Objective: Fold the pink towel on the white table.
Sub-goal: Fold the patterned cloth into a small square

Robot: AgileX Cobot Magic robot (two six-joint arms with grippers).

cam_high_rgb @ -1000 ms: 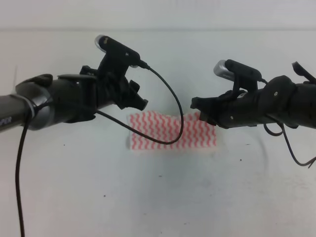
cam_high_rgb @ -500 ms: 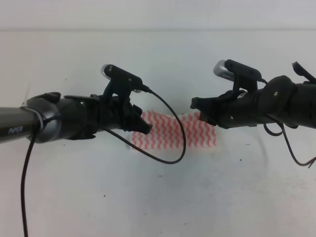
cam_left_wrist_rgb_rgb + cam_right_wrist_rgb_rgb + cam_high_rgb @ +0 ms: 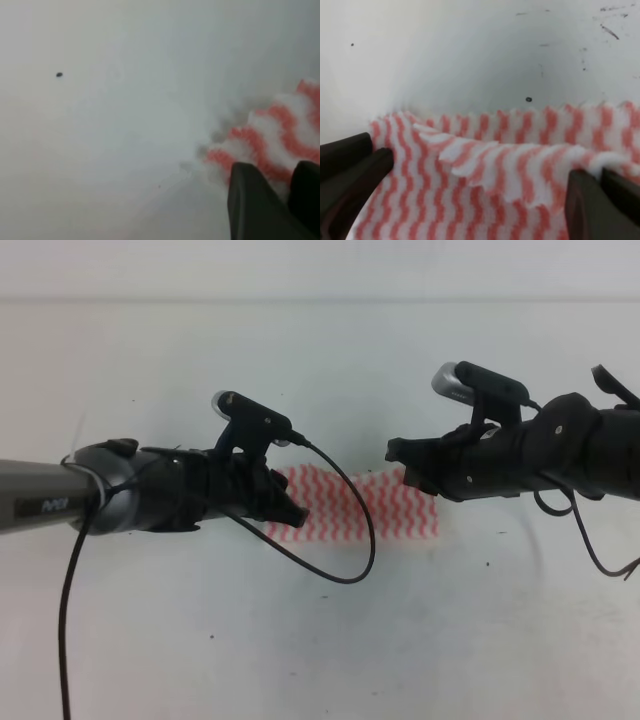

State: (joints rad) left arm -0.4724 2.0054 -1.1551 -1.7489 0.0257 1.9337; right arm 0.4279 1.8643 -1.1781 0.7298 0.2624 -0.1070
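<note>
Right fingers [image 3: 600, 197] clenched on pink towel [image 3: 380, 508], edge lifted off white desk [image 3: 320, 640]. Left fingers [image 3: 272, 200] pressed together at its near corner, grip unclear. Best lifted evenly, edges aligned.

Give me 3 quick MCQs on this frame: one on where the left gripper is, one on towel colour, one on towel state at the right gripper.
1. The left gripper is at the pink towel's
A. left edge
B. right edge
C. middle

2. The towel's stripes are
A. blue and white
B. pink-red and white
C. green and yellow

3. Near the right gripper, the towel is
A. rolled into a tube
B. lying in one flat layer
C. turned over onto itself

Answers:
1 A: the high view shows the left gripper over the left edge on the white table.
2 B: zigzag stripes show in every view.
3 C: the right wrist view shows a flap over the lower layer.
</note>
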